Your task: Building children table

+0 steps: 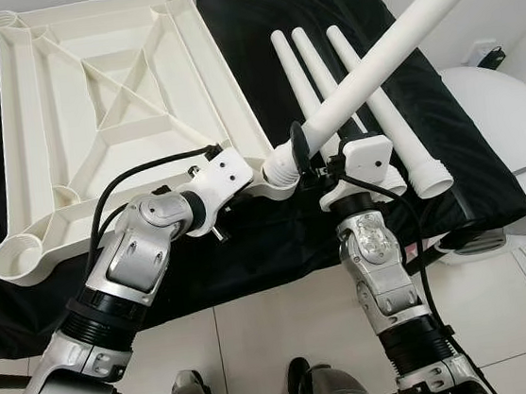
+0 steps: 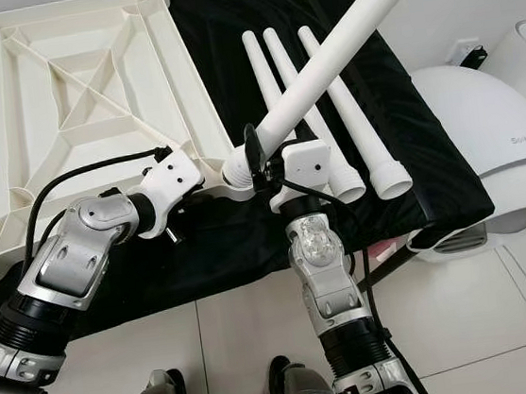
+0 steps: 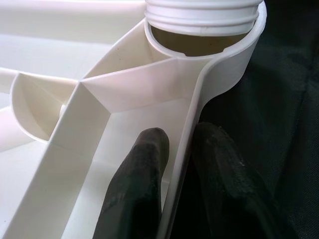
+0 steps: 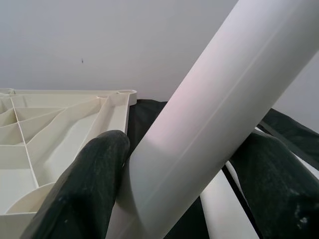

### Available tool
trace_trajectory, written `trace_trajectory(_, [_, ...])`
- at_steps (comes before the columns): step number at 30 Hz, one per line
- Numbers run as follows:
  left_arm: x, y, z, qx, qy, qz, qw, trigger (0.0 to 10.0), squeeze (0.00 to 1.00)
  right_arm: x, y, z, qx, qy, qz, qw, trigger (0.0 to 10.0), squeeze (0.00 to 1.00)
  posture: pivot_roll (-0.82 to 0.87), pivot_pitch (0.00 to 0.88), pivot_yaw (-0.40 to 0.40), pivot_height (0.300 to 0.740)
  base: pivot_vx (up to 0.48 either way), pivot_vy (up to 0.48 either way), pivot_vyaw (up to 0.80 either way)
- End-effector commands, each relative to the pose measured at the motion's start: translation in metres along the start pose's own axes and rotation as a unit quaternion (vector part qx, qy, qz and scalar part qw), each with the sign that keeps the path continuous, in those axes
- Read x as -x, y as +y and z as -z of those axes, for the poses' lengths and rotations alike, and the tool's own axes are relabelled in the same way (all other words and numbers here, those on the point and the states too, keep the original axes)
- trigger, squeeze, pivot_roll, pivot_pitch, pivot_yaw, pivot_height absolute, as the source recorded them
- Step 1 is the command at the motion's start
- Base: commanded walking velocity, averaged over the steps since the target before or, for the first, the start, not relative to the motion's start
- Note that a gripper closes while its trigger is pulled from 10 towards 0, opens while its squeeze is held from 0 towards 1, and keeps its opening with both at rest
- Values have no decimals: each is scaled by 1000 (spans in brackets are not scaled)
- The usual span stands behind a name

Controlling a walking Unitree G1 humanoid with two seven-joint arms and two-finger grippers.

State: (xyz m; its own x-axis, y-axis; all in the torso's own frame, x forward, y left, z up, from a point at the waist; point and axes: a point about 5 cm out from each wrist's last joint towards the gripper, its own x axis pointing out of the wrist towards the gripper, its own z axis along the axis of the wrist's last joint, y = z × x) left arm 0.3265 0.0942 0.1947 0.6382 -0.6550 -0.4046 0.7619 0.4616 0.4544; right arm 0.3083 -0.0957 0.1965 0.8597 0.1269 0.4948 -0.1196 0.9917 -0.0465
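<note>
Feet of the robot [image 1: 304,392] stand on the pale tiled floor [image 1: 260,340], just short of a low surface covered with a black cloth [image 1: 276,224].

Right gripper [image 4: 174,184] — fingers closed on a white table leg [image 1: 389,54], one black finger [image 4: 79,189] on each side of the tube. That leg slants up and away to the right; its threaded end [image 1: 281,164] sits at the near right corner socket [image 3: 199,42] of the tabletop.

Left gripper [image 3: 174,179] — fingers pinched on the rim wall of the upturned white tabletop [image 1: 101,111], just beside that socket, one finger [image 3: 139,184] inside the rim and one outside.

Farther back, three spare white legs [image 1: 365,90] lie side by side on the cloth, right of the tabletop. A white rounded appliance [image 1: 514,149] stands on the floor at far right.
</note>
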Motion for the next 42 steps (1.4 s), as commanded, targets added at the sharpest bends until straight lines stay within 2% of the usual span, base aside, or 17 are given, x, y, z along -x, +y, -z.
trace_trajectory(1, [6,8,-17,-31,-29,-21,999,10000,0,13,-17,27,24,73,27,997,4863,0,104,200,-57,740,0,0,0])
trace_trajectory(2, [6,8,-17,-31,-29,-22,999,10000,0,12,-16,25,19,66,20,997,0,0,105,200,-57,740,0,0,0])
trace_trajectory(5, [6,8,-17,-31,-30,-22,999,10000,0,7,-13,19,6,46,2,999,235,0,103,197,-58,740,0,0,0])
trace_trajectory(10, [6,8,-17,-31,-30,-23,999,10000,0,3,-10,16,-1,37,-23,999,0,0,101,198,-58,740,0,0,0])
trace_trajectory(19, [7,10,-15,-30,-26,-24,999,10000,0,-1,-8,11,-42,24,-77,996,0,0,101,205,-58,740,0,0,0])
trace_trajectory(20, [7,9,-15,-30,-26,-25,999,10000,0,-2,-8,11,-44,23,-80,996,1608,0,101,205,-58,740,0,0,0])
trace_trajectory(21, [7,9,-15,-30,-26,-25,999,10000,0,-2,-8,11,-44,23,-80,996,1608,0,101,205,-58,740,0,0,0])
trace_trajectory(22, [7,10,-14,-30,-25,-25,999,10000,0,-4,-10,10,-50,21,-84,995,10000,0,101,205,-58,740,0,0,0])
trace_trajectory(28, [8,10,-14,-29,-25,-26,999,10000,0,-7,-13,7,-73,17,-92,993,10000,0,100,209,-60,740,0,0,0])
trace_trajectory(29, [8,10,-14,-29,-25,-27,999,10000,0,-10,-15,5,-77,12,-93,993,8235,0,99,210,-61,740,0,0,0])
trace_trajectory(30, [8,10,-14,-28,-25,-27,999,10000,0,-12,-17,3,-81,7,-95,992,10000,0,98,210,-62,740,0,0,0])
trace_trajectory(38, [7,11,-14,-28,-25,-29,999,10000,0,-22,-23,-10,-96,-19,-113,989,10000,0,94,208,-62,740,0,0,0])
trace_trajectory(42, [7,11,-14,-29,-25,-29,999,10000,0,-28,-27,-17,-117,-26,-163,979,10000,0,92,206,-64,740,0,0,0])
